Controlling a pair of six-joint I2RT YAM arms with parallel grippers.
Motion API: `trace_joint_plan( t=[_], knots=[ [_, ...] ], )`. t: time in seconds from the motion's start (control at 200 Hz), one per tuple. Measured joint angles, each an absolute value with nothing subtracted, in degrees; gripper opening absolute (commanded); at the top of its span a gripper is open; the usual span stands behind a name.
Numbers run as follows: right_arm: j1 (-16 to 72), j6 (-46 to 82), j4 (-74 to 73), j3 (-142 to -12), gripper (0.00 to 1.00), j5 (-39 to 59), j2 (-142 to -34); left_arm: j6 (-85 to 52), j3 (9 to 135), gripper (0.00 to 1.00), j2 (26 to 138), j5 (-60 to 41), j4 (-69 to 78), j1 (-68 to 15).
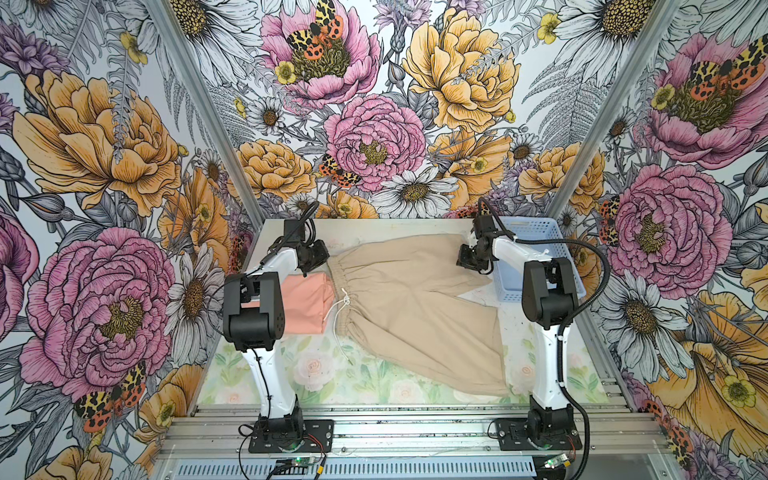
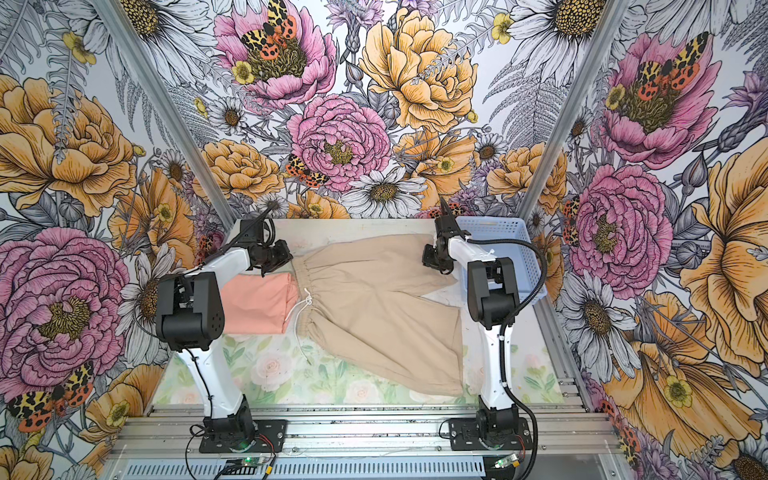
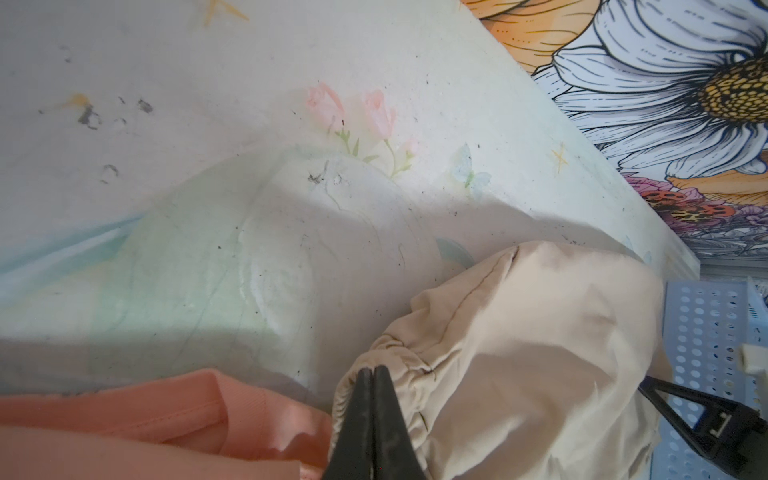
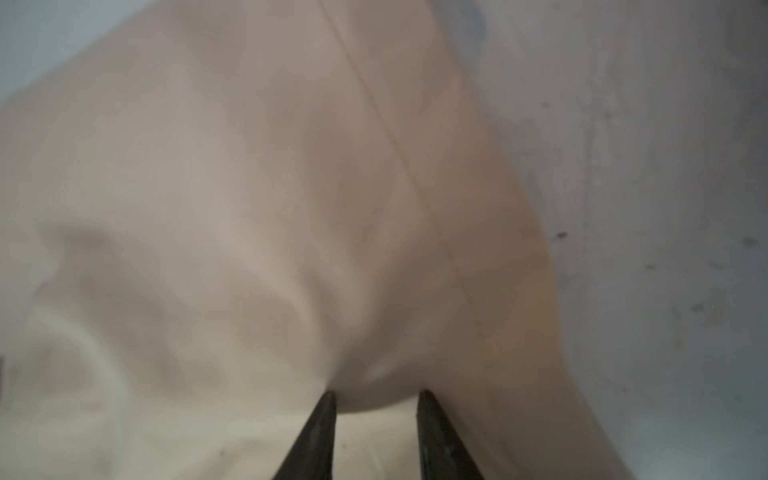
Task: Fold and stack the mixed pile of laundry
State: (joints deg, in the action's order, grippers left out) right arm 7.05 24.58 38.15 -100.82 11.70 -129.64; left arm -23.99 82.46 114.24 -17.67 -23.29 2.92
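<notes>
Beige shorts [image 1: 415,307] [image 2: 374,307] lie spread across the table, waistband to the left, white drawstring trailing forward. A folded peach-pink T-shirt [image 1: 303,303] [image 2: 257,307] lies against the waistband on its left. My left gripper [image 1: 318,259] [image 3: 374,369] is shut on the waistband's far corner, and the cloth [image 3: 519,353] bunches round its tips. My right gripper [image 1: 467,257] [image 4: 376,395] is open at the far leg's hem, fingertips apart on the beige fabric [image 4: 249,208]. The T-shirt's print is hidden.
A light blue perforated basket [image 1: 536,232] [image 2: 498,228] stands at the back right, close behind the right arm. The table's pale floral cover [image 1: 316,374] shows along the front. Both arm bases sit on the front rail.
</notes>
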Motion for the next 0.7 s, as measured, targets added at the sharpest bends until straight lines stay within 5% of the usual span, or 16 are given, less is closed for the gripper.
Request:
trace_joint_plan(
  t=[0.32,0.525,0.695],
  knots=[
    [6.6,24.3,40.1,-98.0,0.31,6.7,-127.5,-23.8,82.7,0.00,115.5,-17.7,-23.9,3.3],
    [6.6,23.9,42.1,-97.6,0.40,7.4,-125.6,-24.2,82.5,0.40,114.3,-17.8,-24.2,3.2],
    [6.9,23.9,43.0,-92.2,0.44,9.2,-115.7,-24.0,80.2,0.54,106.5,-17.4,-25.6,2.8]
  ],
)
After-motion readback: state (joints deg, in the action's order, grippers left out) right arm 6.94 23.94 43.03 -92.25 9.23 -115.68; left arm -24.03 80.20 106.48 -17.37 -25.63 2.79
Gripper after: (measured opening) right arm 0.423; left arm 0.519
